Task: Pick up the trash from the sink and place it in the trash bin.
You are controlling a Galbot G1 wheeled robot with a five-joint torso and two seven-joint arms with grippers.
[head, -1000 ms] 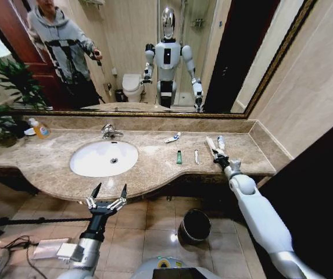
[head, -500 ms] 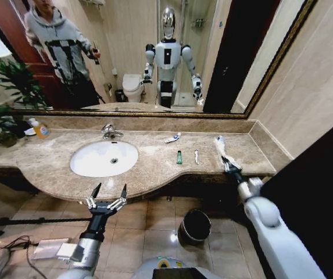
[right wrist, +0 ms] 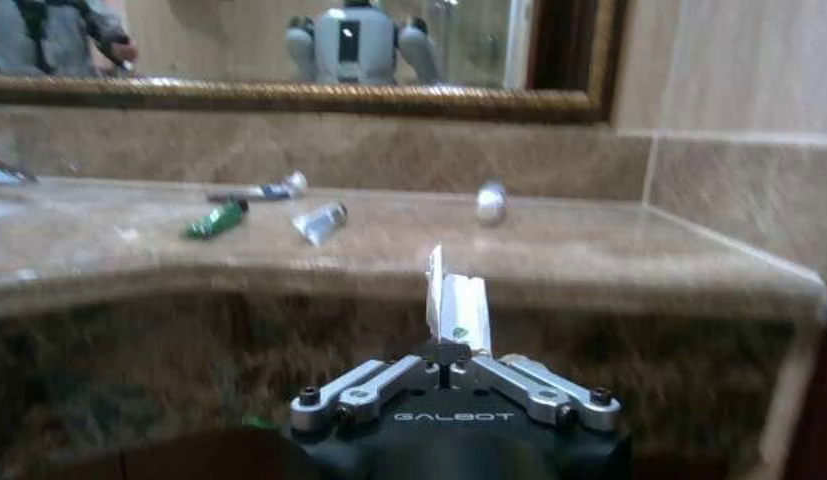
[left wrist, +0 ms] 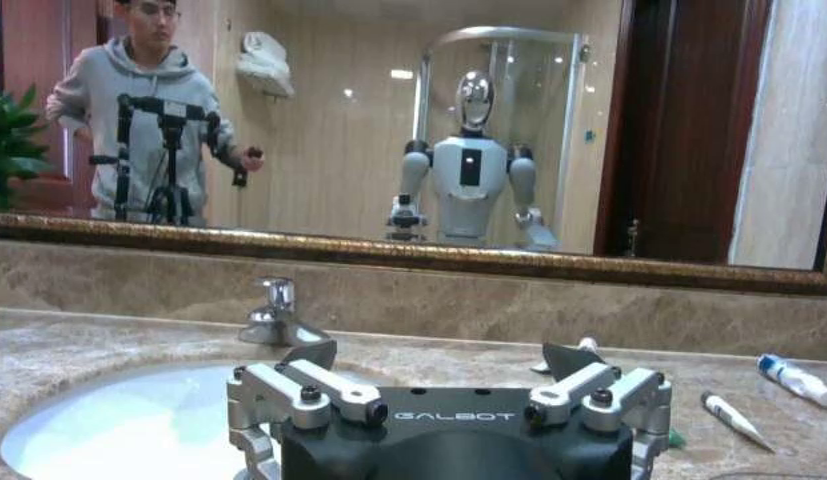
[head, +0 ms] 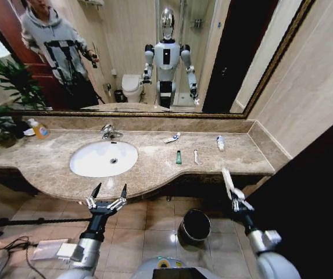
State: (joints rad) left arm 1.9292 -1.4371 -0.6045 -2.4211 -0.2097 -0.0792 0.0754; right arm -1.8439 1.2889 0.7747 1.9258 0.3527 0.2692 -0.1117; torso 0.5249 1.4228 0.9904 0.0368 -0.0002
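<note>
marble worktop (head: 154,165) carries tubes and green bottle (head: 179,157) beside sink (head: 103,158). right end effector (head: 236,201) clamps white wrapper (head: 228,182) off its edge, near trash bin (head: 195,225). left end effector (head: 107,196) spread wide, empty.

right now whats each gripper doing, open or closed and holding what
Left gripper: open, empty, hovering above counter level in front of the sink.
Right gripper: shut on a white wrapper, off the counter, right of the trash bin.

White-capped orange soap bottle (head: 39,128) sits at the counter's (head: 50,165) far left, beside a green plant (head: 0,107). Gold-framed mirror (head: 236,52) above. Cables (head: 3,244) lie on the tiled floor (head: 143,224).
</note>
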